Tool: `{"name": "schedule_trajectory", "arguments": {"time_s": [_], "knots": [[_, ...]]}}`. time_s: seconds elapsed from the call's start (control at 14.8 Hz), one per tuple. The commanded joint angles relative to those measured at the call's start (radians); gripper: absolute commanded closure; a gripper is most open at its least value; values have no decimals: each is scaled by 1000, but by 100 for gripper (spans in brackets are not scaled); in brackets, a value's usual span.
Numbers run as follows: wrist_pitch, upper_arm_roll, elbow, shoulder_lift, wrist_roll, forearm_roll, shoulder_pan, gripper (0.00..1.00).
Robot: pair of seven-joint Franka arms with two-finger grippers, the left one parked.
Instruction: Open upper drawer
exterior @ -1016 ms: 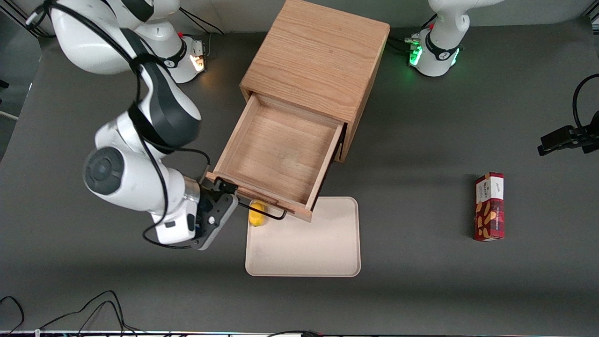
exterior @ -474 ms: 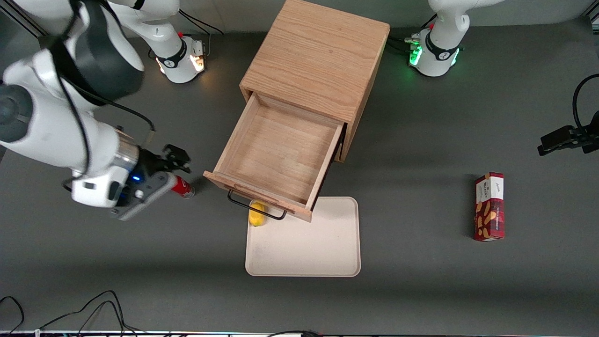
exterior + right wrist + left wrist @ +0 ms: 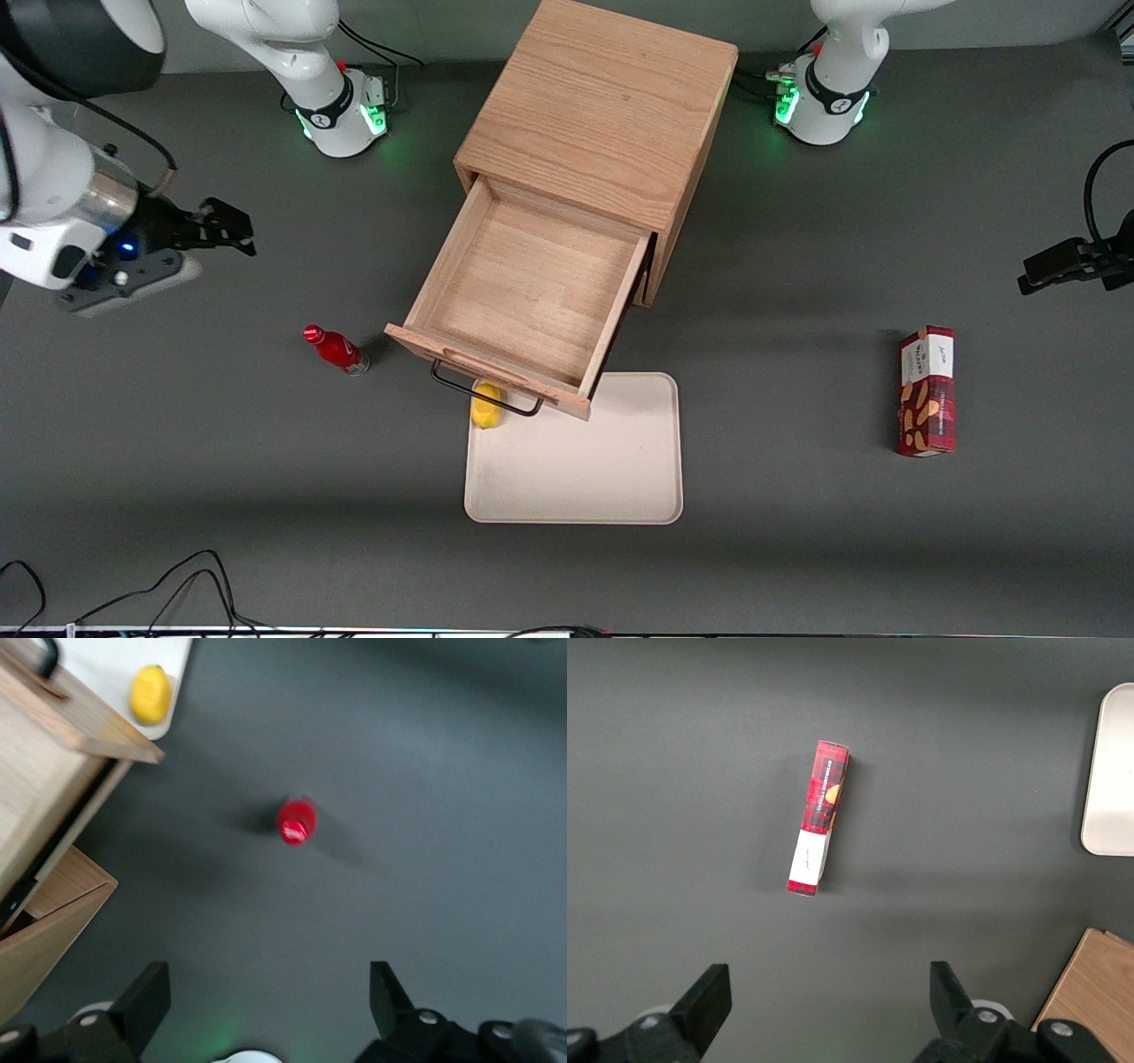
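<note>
The light oak cabinet (image 3: 602, 106) stands mid-table. Its upper drawer (image 3: 532, 283) is pulled far out, showing a bare wood interior, and its black wire handle (image 3: 485, 396) hangs over the tray's corner. My gripper (image 3: 232, 229) hovers above the table toward the working arm's end, well away from the drawer and farther from the front camera than the red bottle. It is open and holds nothing. In the right wrist view the gripper (image 3: 270, 1001) has its fingers (image 3: 149, 995) wide apart, with the red bottle and the upper drawer's front corner (image 3: 84, 722) in sight.
A red bottle (image 3: 335, 349) (image 3: 295, 821) stands beside the drawer front, toward the working arm's end. A yellow fruit (image 3: 486, 405) (image 3: 151, 693) lies on the cream tray (image 3: 576, 478) under the handle. A red snack box (image 3: 927, 391) (image 3: 819, 815) lies toward the parked arm's end.
My gripper left the drawer handle and swung away toward the working arm's end, farther from the front camera. The drawer stayed open, and the red bottle came into view.
</note>
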Motion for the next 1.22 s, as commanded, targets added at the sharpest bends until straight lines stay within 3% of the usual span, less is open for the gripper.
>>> {"name": "schedule_trajectory", "arguments": {"time_s": [0.0, 0.41, 0.68, 0.81, 0.95, 1.02, 1.15], "knots": [[22, 9, -113, -83, 75, 60, -108, 0], [-31, -13, -57, -90, 134, 65, -154, 0], [39, -31, -152, -187, 135, 63, -125, 0], [42, -156, -173, -200, 141, 60, 23, 0], [48, -330, -173, -202, 265, 62, 213, 0], [48, -376, -173, -205, 273, 54, 275, 0], [48, -376, -172, -200, 273, 48, 285, 0]]}}
